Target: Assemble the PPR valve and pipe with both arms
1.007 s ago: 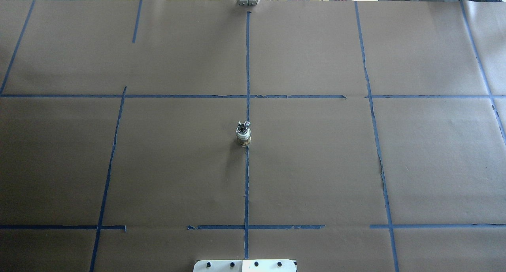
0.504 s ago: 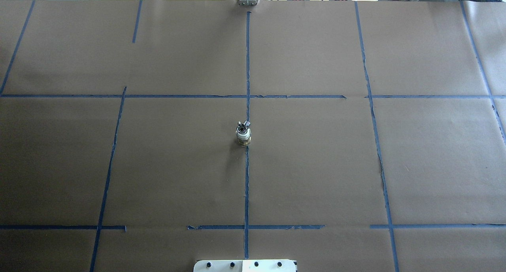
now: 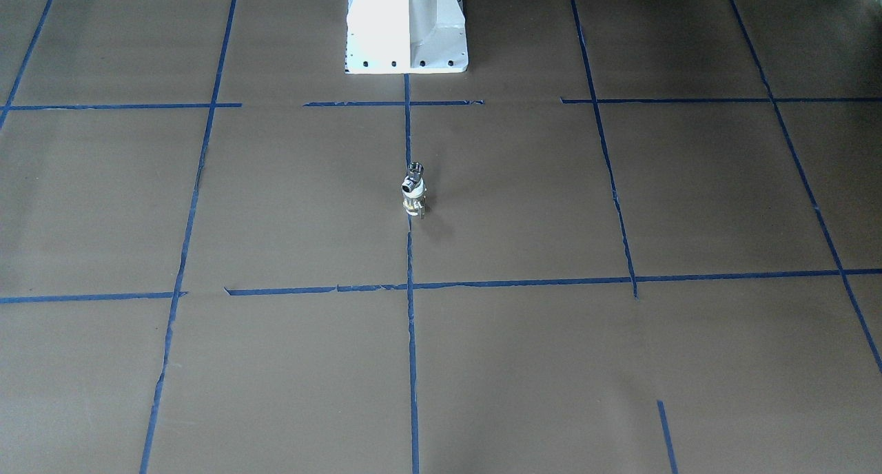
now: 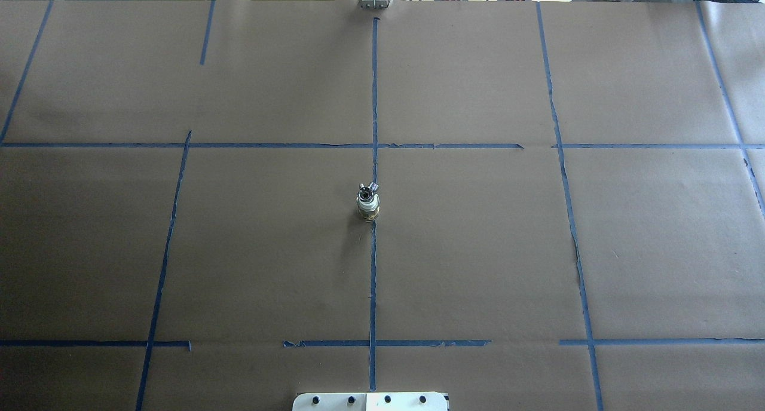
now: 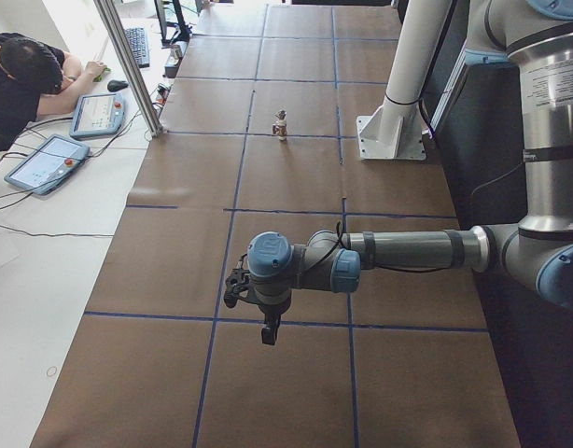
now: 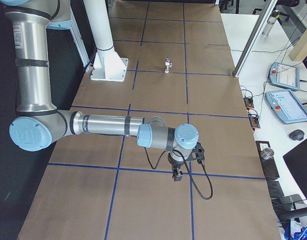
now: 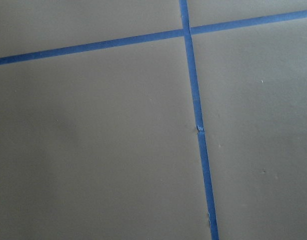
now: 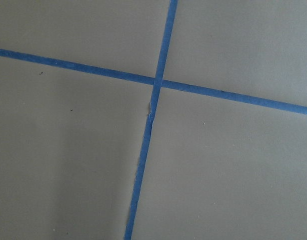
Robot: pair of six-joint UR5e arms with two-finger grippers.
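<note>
While the chrome T-shaped pipe [image 4: 366,189] is standing upright atop the white-ended brassy PPR valve [image 4: 368,208], the black left gripper [image 5: 268,333] is hanging far at nine o'clock, the right gripper [image 6: 176,175] at three; I cannot tell their jaws.

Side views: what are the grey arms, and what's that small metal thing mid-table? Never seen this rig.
It is a two-armed robot on a white base. Each side camera shows the arm nearest it, ending in a grasping tool: left tool, right tool. Both hang over bare table and neither holds a part. Whether they are open or shut is unclear. The top and front cameras show the table. Standing mid-table on blue tape is a valve with a chrome pipe piece on top. The wrist cameras see only paper and tape.
</note>
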